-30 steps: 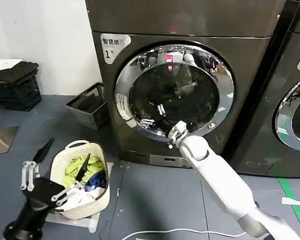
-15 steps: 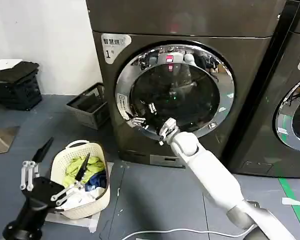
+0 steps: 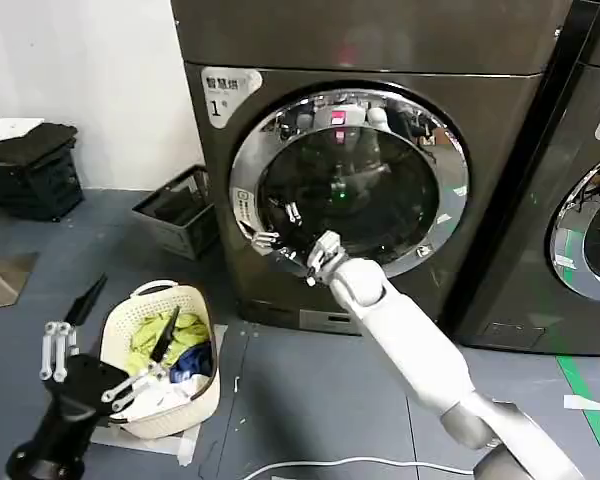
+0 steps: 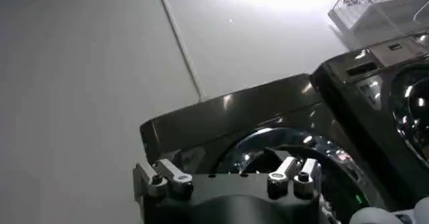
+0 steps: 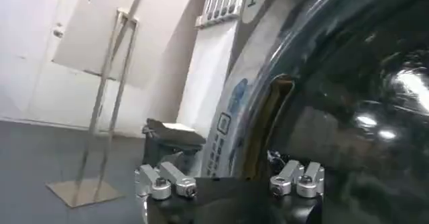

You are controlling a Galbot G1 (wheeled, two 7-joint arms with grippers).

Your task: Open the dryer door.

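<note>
We are reaching our right end effector (image 3: 298,254) to the dryer door (image 3: 348,183), its fingers spread apart over the chrome ring at about seven o'clock of the dark glass. The door is sitting shut on its dark machine. Our left end effector (image 3: 115,335) is hanging open beside the laundry basket (image 3: 166,355) on the floor.

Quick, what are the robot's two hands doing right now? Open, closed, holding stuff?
Left gripper: open, holding nothing, hanging above the laundry basket.
Right gripper: open, holding nothing, at the lower left rim of the dryer door.
</note>
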